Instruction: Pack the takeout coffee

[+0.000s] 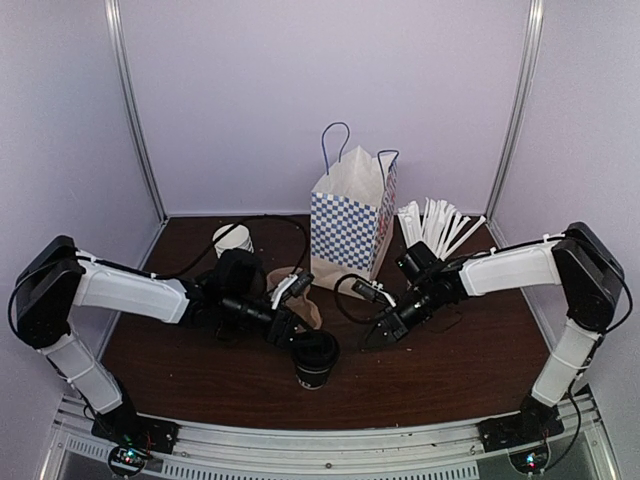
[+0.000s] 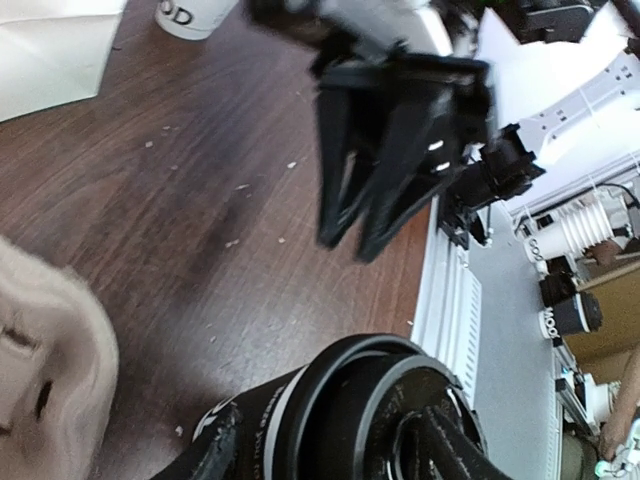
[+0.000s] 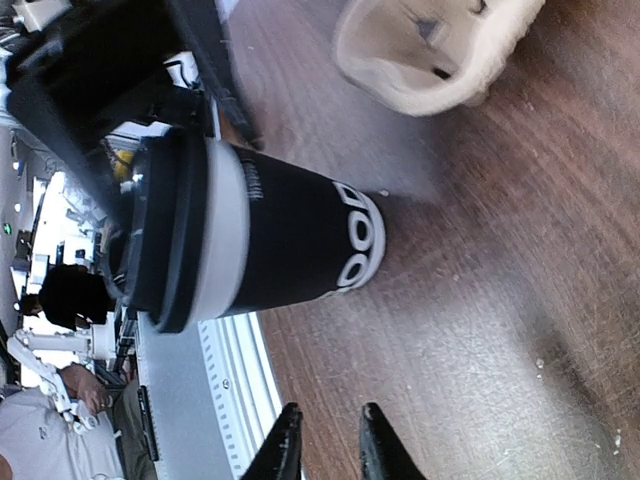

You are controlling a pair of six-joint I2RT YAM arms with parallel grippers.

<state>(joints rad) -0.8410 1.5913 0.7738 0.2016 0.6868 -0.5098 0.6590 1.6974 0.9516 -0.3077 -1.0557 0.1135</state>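
Observation:
The takeout coffee (image 1: 315, 360), a short black cup with pale print and a black lid, stands upright on the brown table near its front edge. It also shows in the wrist views (image 2: 330, 420) (image 3: 290, 240). My left gripper (image 1: 302, 338) (image 2: 335, 452) hangs part open just over the cup's top. My right gripper (image 1: 383, 332) (image 3: 325, 440) hangs just right of the cup. Its jaws are a little apart with nothing between them. The checkered bag (image 1: 350, 215) stands open at the back.
A beige pulp holder (image 1: 295, 290) (image 3: 430, 50) lies between the cup and the bag. A white cup (image 1: 232, 240) stands at the back left. White sticks (image 1: 435, 225) fan out right of the bag. The metal rail (image 1: 320, 440) runs along the table's front edge.

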